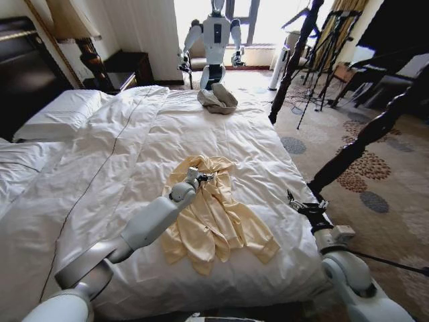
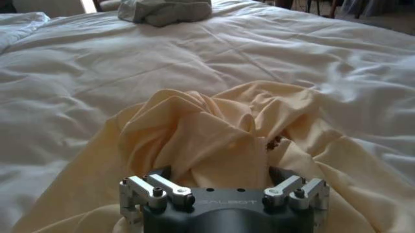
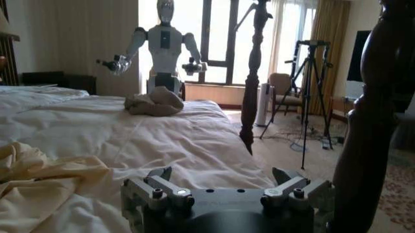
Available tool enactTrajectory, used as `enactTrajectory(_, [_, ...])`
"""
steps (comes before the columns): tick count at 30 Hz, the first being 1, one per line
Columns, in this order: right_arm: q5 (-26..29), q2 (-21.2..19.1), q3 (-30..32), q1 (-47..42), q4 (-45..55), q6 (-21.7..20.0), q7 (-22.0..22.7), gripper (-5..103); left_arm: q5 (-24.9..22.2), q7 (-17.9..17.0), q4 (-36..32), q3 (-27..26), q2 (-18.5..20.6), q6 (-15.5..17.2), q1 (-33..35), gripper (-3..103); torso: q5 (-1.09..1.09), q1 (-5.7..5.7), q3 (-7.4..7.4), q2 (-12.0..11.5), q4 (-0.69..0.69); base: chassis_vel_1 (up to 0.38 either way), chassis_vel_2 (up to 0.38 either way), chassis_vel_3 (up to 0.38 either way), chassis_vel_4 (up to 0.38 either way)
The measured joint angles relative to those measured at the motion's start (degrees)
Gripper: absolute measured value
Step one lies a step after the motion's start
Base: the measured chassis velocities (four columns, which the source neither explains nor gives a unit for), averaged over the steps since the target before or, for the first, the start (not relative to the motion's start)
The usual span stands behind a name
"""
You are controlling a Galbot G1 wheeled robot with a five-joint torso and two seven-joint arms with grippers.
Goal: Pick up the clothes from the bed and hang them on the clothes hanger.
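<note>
- At my twelve o'clock, past the far edge of the duvet, I see another white robot [image 1: 216, 37] standing upright with both arms held out.
- Just in front of it, a grey-beige bundle [image 1: 217, 99] lies crumpled.
- At my two o'clock, a dark turned post [image 1: 293, 60] rises from the floor; a second post [image 1: 367, 137] leans at three o'clock.
- Behind them, tripods [image 1: 328, 50] stand on the patterned carpet [image 1: 365, 168].
- At ten o'clock, a lamp [image 1: 79, 37] sits beside a dark nightstand [image 1: 127, 67].
- An armchair [image 3: 283, 87] stands by the window.
</note>
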Motion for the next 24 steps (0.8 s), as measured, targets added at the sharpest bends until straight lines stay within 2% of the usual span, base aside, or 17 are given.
enactTrajectory(4, [-0.2,0.4,0.1,-0.2,-0.2,0.2,0.1,100,2.1,0.1,1.7,0.4,0.0,0.1,0.0,102,-0.02,-0.01,0.00,0.0,0.00,0.000,0.000,0.000,0.000])
enactTrajectory(6, [-0.4,0.7,0.1,-0.4,-0.2,0.3,0.2,100,3.7,0.3,3.6,0.4,-0.6,0.0,-0.1,95,-0.02,0.00,0.00,0.0,0.00,0.000,0.000,0.000,0.000])
enactTrajectory(7, [-0.4,0.7,0.1,-0.4,-0.2,0.3,0.2,100,3.7,0.3,3.6,0.4,-0.6,0.0,-0.1,95,-0.02,0.00,0.00,0.0,0.00,0.000,0.000,0.000,0.000])
enactTrajectory(10, [-0.5,0.9,0.2,-0.7,0.0,0.3,0.3,100,4.1,0.6,5.4,-0.8,-0.9,-0.5,-0.4,84,-0.01,0.00,0.00,0.0,-0.02,0.000,0.000,0.000,0.000])
enactTrajectory(11, [-0.5,0.9,0.2,-0.7,0.0,0.3,0.3,100,4.1,0.6,5.4,-0.8,-0.9,-0.5,-0.4,84,-0.01,0.00,0.00,0.0,-0.02,0.000,0.000,0.000,0.000])
enactTrajectory(13, [-0.7,1.1,0.3,-1.0,0.0,0.4,0.3,100,2.7,0.7,4.7,-1.9,-0.4,-0.4,-0.3,76,-0.02,0.00,0.00,0.0,-0.01,0.000,0.000,0.000,0.000])
enactTrajectory(16, [-0.8,1.3,0.3,-1.1,0.1,0.4,0.4,100,0.9,0.5,2.9,-2.6,0.2,0.2,-0.1,72,-0.02,0.00,0.00,0.0,-0.01,0.000,0.000,0.000,0.000])
enactTrajectory(19, [-0.9,1.4,0.3,-1.1,0.2,0.4,0.5,100,-1.5,0.5,0.5,-2.8,1.3,0.8,0.1,59,0.00,0.00,0.00,0.0,0.00,0.000,0.000,0.000,0.000])
enactTrajectory(22, [-0.9,1.4,0.3,-1.1,0.2,0.3,0.6,100,-2.1,0.5,0.2,-2.8,1.3,1.0,0.1,56,-0.01,0.00,0.00,0.0,-0.01,0.000,0.000,0.000,0.000])
enactTrajectory(23, [-0.9,1.4,0.3,-1.1,0.3,0.3,0.7,100,-2.6,0.4,0.1,-2.9,1.2,1.0,0.1,48,-0.02,0.00,0.00,0.0,-0.01,0.000,0.000,0.000,0.000])
enactTrajectory(24, [-0.9,1.4,0.3,-1.1,0.3,0.3,0.7,100,-2.9,0.3,0.0,-3.0,1.2,1.0,0.1,48,-0.02,0.00,0.00,0.0,-0.01,0.000,0.000,0.000,0.000])
